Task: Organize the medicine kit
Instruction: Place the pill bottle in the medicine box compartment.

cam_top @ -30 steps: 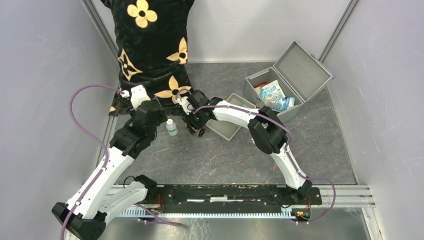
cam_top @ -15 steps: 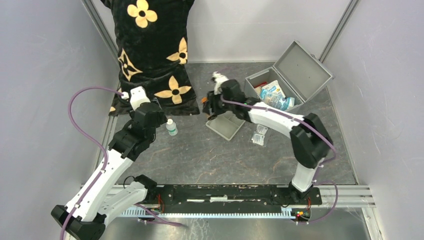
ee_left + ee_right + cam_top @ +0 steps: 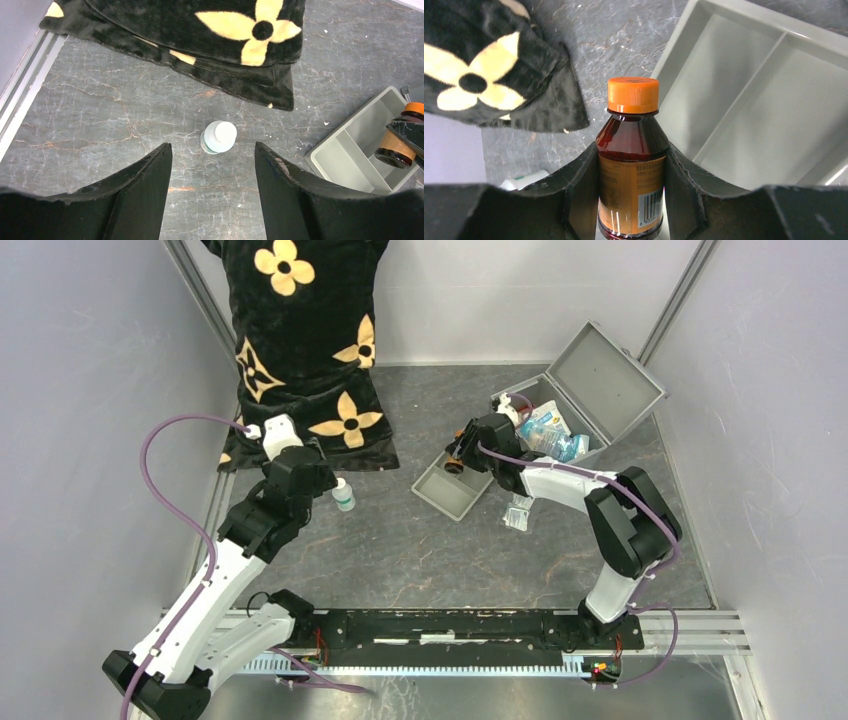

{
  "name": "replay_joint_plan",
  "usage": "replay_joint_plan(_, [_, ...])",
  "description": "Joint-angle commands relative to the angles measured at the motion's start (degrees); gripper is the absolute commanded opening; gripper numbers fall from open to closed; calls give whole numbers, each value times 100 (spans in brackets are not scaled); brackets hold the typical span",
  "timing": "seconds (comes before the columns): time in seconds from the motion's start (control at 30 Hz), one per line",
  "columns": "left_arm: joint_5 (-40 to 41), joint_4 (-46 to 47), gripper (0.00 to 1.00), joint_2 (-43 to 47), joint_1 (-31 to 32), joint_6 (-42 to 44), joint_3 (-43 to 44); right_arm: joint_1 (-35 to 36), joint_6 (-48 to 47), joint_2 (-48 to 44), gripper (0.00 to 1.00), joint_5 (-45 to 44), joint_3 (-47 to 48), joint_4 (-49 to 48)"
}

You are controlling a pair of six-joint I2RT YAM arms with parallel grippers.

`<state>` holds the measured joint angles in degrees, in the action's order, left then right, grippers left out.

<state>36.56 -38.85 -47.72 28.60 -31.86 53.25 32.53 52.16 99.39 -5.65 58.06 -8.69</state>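
Observation:
My right gripper (image 3: pixel 461 453) (image 3: pixel 631 195) is shut on a brown syrup bottle (image 3: pixel 631 165) with an orange cap (image 3: pixel 633 94), held lying on its side over the grey divided tray (image 3: pixel 455 490) (image 3: pixel 749 95). The bottle also shows in the left wrist view (image 3: pixel 400 142) above the tray (image 3: pixel 350 155). My left gripper (image 3: pixel 212 190) (image 3: pixel 318 465) is open and empty, just short of a small white bottle (image 3: pixel 218 136) (image 3: pixel 343 494) standing on the table. The open grey kit box (image 3: pixel 575 390) at the back right holds blue-white packets (image 3: pixel 550 430).
A black cushion with yellow flowers (image 3: pixel 305 340) (image 3: pixel 200 40) lies at the back left, its edge close behind the white bottle. Two small sachets (image 3: pixel 518 510) lie on the table right of the tray. A metal rail (image 3: pixel 20 85) runs along the left table edge.
My right gripper has carried the brown bottle rightward, from near the cushion and white bottle to above the tray's far end. The left arm has barely moved.

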Motion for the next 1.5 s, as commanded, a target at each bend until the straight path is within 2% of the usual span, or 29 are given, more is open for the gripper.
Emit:
replay_joint_plan(0.0, [-52, 203, 68, 68, -21, 223, 1, 14, 725, 114, 33, -927, 403, 77])
replay_joint_plan(0.1, [-60, 193, 68, 79, -11, 223, -2, 24, 939, 291, 33, -1228, 649, 565])
replay_joint_plan(0.4, [-112, 194, 68, 68, -17, 250, 2, 31, 1075, 665, 33, -1380, 926, 807])
replay_joint_plan(0.77, [-171, 157, 69, 147, -21, 241, -79, 41, 951, 829, 58, -1433, 1036, 987])
replay_joint_plan(0.93, [-190, 157, 69, 166, -20, 224, -105, 59, 822, 704, 64, -1498, 1092, 1050])
replay_joint_plan(1.1, [-226, 176, 69, 130, -19, 224, -122, 95, 577, 468, 64, -1619, 1146, 1133])
replay_joint_plan(1.23, [-282, 205, 69, 113, -17, 208, -152, 285, 27, 82, 64, -2040, 1147, 1244])
replay_joint_plan(1.3, [-341, 225, 69, 98, -17, 206, -138, 427, -770, -119, 64, -2107, 1085, 1084])
replay_joint_plan(1.4, [-491, 203, 69, 103, -20, 189, 72, 632, -2307, -323, 64, -1219, 821, 228])
replay_joint_plan(1.47, [-568, 202, 69, 105, -21, 216, 332, 846, -3139, -480, 64, -363, 371, -788])
